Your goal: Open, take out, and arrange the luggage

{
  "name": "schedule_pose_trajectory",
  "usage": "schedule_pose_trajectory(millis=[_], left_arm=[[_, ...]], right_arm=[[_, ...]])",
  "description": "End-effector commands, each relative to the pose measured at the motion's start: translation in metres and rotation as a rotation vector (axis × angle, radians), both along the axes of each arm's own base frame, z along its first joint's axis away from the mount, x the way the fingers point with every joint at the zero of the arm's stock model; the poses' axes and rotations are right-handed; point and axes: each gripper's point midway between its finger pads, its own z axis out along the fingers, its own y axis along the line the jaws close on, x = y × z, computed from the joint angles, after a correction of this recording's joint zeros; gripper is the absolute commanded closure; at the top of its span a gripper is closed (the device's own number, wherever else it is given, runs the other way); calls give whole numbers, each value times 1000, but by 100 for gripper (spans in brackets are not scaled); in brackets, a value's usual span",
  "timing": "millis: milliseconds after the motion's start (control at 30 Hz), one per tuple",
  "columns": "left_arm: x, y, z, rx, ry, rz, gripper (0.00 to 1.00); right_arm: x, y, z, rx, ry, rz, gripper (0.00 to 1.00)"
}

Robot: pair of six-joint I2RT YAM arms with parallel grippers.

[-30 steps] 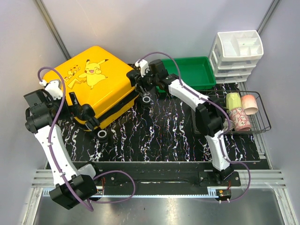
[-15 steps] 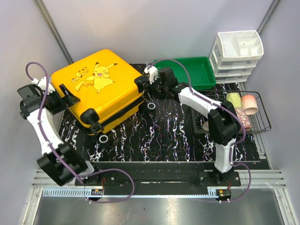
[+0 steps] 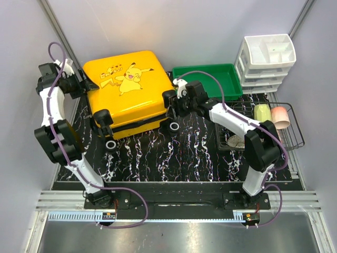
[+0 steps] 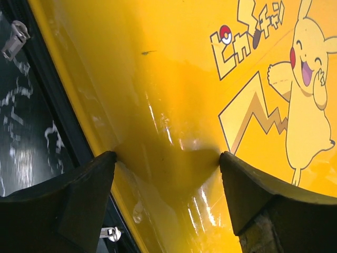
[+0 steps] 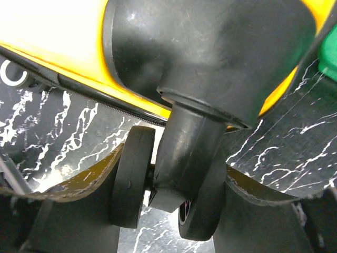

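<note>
The luggage (image 3: 126, 87), a yellow hard-shell suitcase with a Pikachu print, lies flat and closed at the back left, wheels toward the front. My left gripper (image 3: 80, 87) is at its left edge. In the left wrist view it (image 4: 167, 157) is open, with the rounded yellow shell (image 4: 174, 79) between its fingers (image 4: 63, 205). My right gripper (image 3: 174, 104) is at the suitcase's front right corner. In the right wrist view it (image 5: 171, 174) is shut on the black double wheel (image 5: 131, 184), a finger pressed on each side.
A green tray (image 3: 210, 79) stands just right of the suitcase at the back. A white drawer unit (image 3: 268, 60) is at the back right. A wire basket (image 3: 295, 139) holding cups sits at the right. A black marbled mat (image 3: 184, 153) covers the table.
The suitcase has swung and slid toward the back and right, its wheels now facing front. The left arm swung far back along its edge. The right gripper moved right with the wheel.
</note>
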Motion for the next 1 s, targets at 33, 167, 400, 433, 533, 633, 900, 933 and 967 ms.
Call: schedule_pose_trajectory(millis=[33,167,400,433,533,633,900,933,967], left_arm=[[56,-39,1,12,-99,-187,27],[55,-38,41,122,-185,-232,23],[-24,-50,88,341,-213,-214,12],[-48,-53,92,365,-218,-206,11],[-96,-51,84,469,-178,-195,10],[-138,-44,69,549,-109,-175,7],[-198,-19,19,606,88,-69,1],[-201,-16,14,594,113,-63,1],[-203,-13,8,579,137,-54,1]], right_arm=[[-67,77,49,192,-27,373,100],[-63,101,64,251,4,348,92],[-67,119,78,323,16,286,87],[-68,123,82,337,21,278,88],[-75,130,82,346,51,271,87],[-78,131,79,343,62,263,83],[-59,98,90,287,-65,180,100],[-57,94,90,282,-63,174,100],[-56,91,89,278,-62,170,100]])
